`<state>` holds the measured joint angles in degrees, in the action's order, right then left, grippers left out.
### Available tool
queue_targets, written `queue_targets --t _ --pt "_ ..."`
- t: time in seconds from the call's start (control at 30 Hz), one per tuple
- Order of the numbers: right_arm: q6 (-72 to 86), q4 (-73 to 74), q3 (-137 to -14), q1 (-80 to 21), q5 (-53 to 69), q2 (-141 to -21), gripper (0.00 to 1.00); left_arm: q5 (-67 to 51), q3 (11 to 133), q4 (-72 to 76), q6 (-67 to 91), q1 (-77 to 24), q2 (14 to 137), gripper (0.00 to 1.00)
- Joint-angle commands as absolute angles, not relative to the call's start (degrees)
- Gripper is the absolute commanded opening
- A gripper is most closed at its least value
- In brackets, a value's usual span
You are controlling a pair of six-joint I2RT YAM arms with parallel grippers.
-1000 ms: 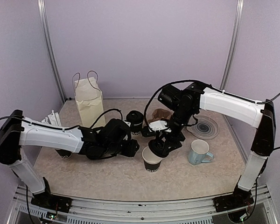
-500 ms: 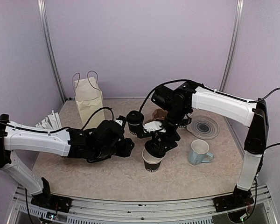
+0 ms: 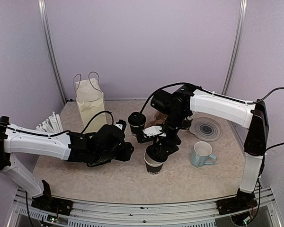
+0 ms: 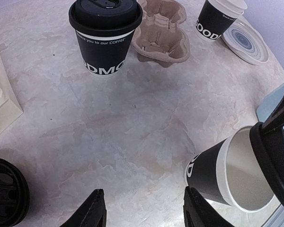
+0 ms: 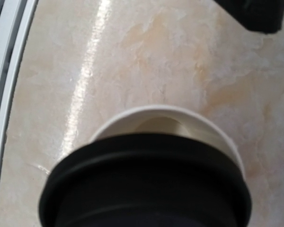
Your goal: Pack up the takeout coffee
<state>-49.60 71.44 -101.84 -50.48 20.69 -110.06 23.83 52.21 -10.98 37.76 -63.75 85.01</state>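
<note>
From above, my right gripper [image 3: 159,150] is clamping a black lid [image 3: 155,153] over the open paper cup [image 3: 154,166], my left gripper [image 3: 128,151] hovering beside. Left wrist: my fingers [image 4: 97,210] are standing apart, empty, the lidded cup [image 4: 105,40] beyond. Right wrist: the lid is overlapping the cup's white rim.

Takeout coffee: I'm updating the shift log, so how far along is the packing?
Done: the far cup is lidded. In hand: the right gripper holds a lid over the open cup; the left gripper is open, empty. Left: seat that lid, load the empty carrier, probably then the bag.
</note>
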Motion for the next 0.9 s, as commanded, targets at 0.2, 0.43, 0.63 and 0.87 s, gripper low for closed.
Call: queue_targets --t 0.2,0.43,0.63,0.87 --pt "-48.44 72.91 -103.57 -52.02 19.65 -112.27 0.62 24.52 51.33 -10.61 38.58 -64.06 83.51 0.55" --pt "-47.39 72.93 -104.99 -52.67 19.04 -113.74 0.62 25.17 51.09 -10.98 38.99 -63.99 83.66 0.56" --pt "-46.66 72.90 -104.99 -54.36 17.14 -114.34 0.62 25.48 50.22 -11.65 40.33 -63.90 83.64 0.56" --pt "-45.21 71.07 -102.35 -57.32 11.96 -114.21 0.65 25.56 49.01 -13.00 44.05 -63.32 82.48 0.56"
